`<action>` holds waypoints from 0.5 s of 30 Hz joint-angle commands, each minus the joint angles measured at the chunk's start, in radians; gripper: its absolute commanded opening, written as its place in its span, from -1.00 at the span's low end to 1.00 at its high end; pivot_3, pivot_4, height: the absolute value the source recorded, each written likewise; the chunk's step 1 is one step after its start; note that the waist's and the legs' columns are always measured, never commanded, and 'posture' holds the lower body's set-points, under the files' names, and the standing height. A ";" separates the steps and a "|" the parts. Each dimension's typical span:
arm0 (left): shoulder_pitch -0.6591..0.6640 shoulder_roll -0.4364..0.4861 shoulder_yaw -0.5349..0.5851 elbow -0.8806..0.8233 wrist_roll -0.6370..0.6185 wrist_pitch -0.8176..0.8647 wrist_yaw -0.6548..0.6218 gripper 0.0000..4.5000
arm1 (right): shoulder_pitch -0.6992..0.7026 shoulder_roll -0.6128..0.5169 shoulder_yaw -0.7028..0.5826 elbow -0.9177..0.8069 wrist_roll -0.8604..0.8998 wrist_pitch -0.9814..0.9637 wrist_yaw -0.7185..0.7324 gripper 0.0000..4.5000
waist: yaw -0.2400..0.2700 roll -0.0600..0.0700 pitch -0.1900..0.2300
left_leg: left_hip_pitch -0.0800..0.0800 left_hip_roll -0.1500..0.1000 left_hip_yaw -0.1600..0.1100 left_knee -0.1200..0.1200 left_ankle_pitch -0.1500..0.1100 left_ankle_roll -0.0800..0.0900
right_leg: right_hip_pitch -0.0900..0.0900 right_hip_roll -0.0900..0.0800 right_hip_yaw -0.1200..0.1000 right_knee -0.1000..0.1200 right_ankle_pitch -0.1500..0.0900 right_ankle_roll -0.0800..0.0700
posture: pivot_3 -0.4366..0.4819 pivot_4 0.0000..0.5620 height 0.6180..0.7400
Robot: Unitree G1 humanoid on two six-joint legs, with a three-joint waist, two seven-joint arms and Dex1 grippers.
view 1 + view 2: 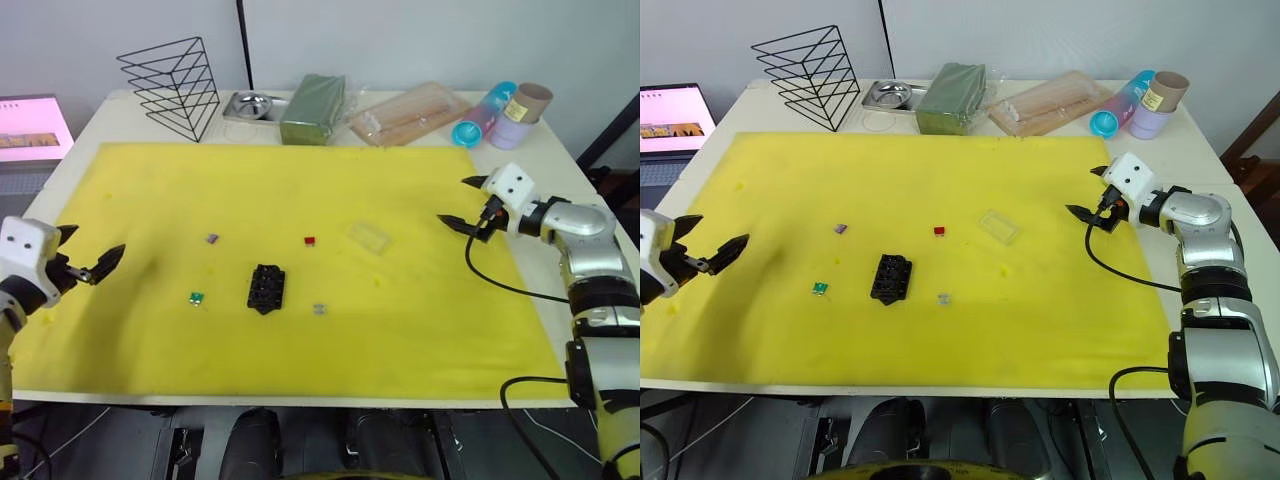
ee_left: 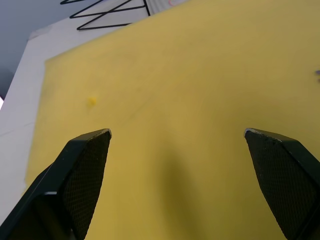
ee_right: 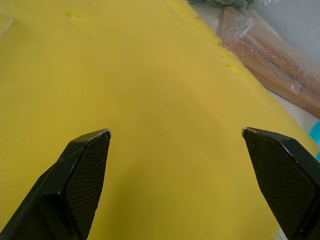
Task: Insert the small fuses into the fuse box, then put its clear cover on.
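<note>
The black fuse box lies near the middle of the yellow mat. Around it lie the small fuses: purple, red, green and pale grey. The clear cover rests flat to the right of the red fuse. My left gripper hovers open at the mat's left edge, far from the fuses. My right gripper hangs open over the mat's right side, to the right of the cover. Both hold nothing.
Along the table's back edge stand a black wire rack, a metal dish, a dark-green block, a clear packet of wooden sticks and cups and tubes. A laptop screen sits at the far left.
</note>
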 commanded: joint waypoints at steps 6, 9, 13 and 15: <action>-0.034 0.017 0.008 0.017 0.015 -0.032 0.014 1.00 | -0.044 -0.019 -0.020 0.013 0.010 0.000 0.001 0.99 | 0.000 0.000 0.000 | 0.000 0.000 0.000 0.000 0.000 0.000 | 0.000 0.000 0.000 0.000 0.000 0.000 | -0.05 -0.47 1.00; -0.021 0.024 0.008 0.013 0.023 -0.041 0.001 1.00 | -0.055 -0.023 -0.019 0.019 0.007 -0.002 -0.002 0.99 | 0.000 0.000 0.000 | 0.000 0.000 0.000 0.000 0.000 0.000 | 0.000 0.000 0.000 0.000 0.000 0.000 | -0.05 -0.47 1.00; -0.015 0.007 0.014 0.010 0.014 -0.042 0.005 1.00 | -0.043 -0.025 -0.032 0.024 0.013 -0.001 -0.021 0.99 | -0.001 0.000 0.000 | 0.000 0.000 0.000 0.000 0.000 0.000 | 0.000 0.000 0.000 0.000 0.000 0.000 | -0.05 -0.47 1.00; -0.015 0.010 0.014 0.007 0.009 -0.034 0.000 1.00 | -0.034 -0.026 -0.037 0.013 0.019 0.011 -0.025 0.99 | 0.000 0.000 0.000 | 0.000 0.000 0.000 0.000 0.000 0.000 | 0.000 0.000 0.000 0.000 0.000 0.000 | -0.05 -0.47 1.00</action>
